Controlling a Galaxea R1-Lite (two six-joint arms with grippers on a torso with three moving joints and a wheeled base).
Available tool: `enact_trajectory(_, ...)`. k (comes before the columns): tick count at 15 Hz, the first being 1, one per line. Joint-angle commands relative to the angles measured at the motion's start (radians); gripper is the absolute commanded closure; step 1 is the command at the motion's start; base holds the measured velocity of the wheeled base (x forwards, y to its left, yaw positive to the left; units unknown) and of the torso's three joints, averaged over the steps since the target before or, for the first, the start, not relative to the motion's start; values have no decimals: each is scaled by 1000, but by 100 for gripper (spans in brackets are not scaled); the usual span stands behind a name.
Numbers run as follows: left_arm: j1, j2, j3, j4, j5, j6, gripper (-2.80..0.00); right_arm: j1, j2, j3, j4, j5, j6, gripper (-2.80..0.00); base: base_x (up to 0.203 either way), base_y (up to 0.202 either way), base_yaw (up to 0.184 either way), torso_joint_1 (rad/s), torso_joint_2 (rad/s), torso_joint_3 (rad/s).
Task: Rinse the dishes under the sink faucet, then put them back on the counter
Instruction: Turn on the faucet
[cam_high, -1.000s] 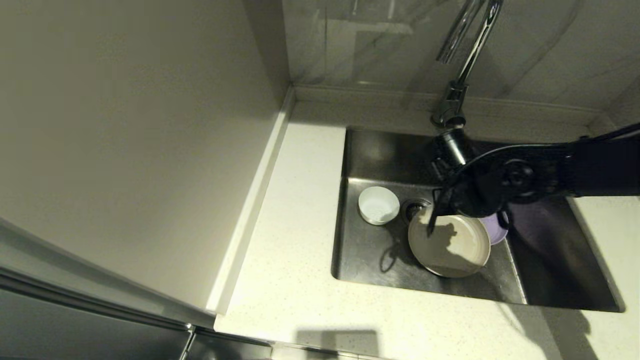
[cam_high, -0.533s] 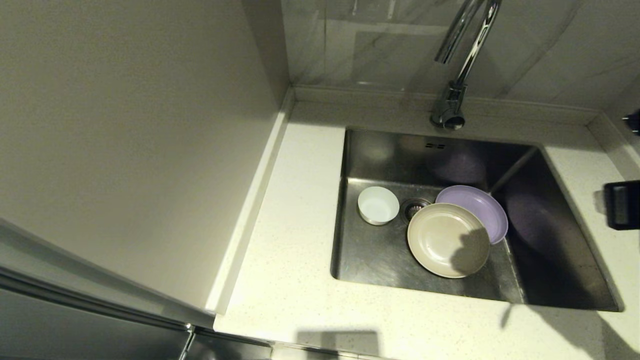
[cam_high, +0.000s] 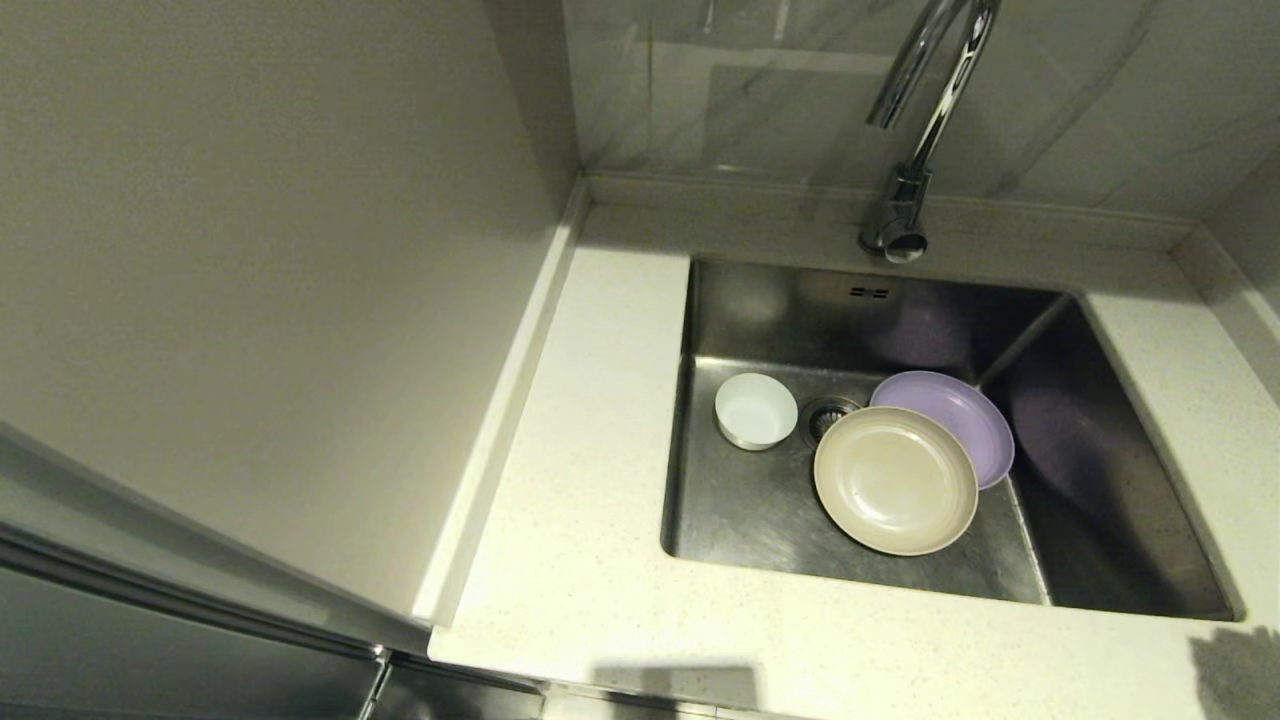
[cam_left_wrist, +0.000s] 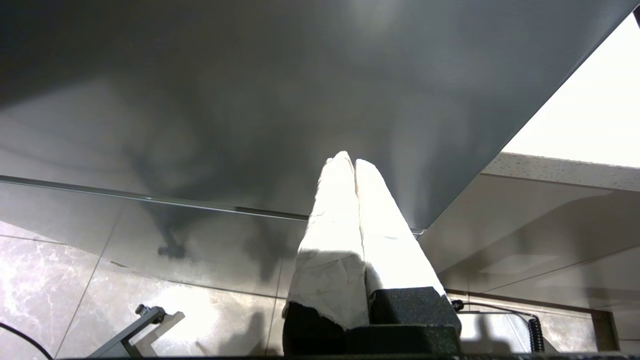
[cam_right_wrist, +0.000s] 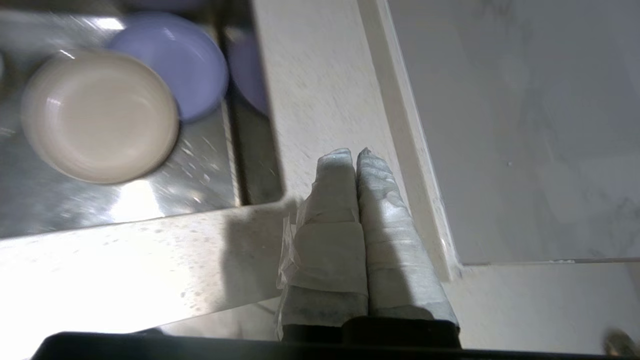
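In the steel sink (cam_high: 740, 320) lie three dishes. The small white bowl (cam_high: 756, 410) sits left of the drain (cam_high: 828, 415). The beige plate (cam_high: 895, 480) (cam_right_wrist: 99, 115) rests partly over the lilac plate (cam_high: 960, 410) (cam_right_wrist: 175, 60). The chrome faucet (cam_high: 925, 110) rises behind the basin. My right gripper (cam_right_wrist: 354, 152) is shut and empty, hovering over the counter (cam_right_wrist: 320, 90) right of the sink, out of the head view. My left gripper (cam_left_wrist: 349, 159) is shut and empty, parked low beside a dark cabinet front.
The off-white counter (cam_high: 590, 480) wraps the sink on the left, front and right, with a raised rim (cam_high: 500, 400) along a pale wall panel. Grey marbled tile (cam_high: 760, 80) backs the faucet. A floor of glossy tile (cam_left_wrist: 75, 280) shows under the left arm.
The right arm has pulled back out of the sink to the right and left the head view. The dishes lie where they were, the beige and lilac plates now uncovered.
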Motion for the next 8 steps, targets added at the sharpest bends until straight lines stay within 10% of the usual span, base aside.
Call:
enact_trajectory(1,0,-2,0,0,0,-1,0,-35,-220,96,-99,102,-38,0,0,0,0,0,0,0)
enact_trajectory(8,0,-2,0,0,0,-1,0,2,-278,524,-588,182,-99,0,0,0,0,0,0,0)
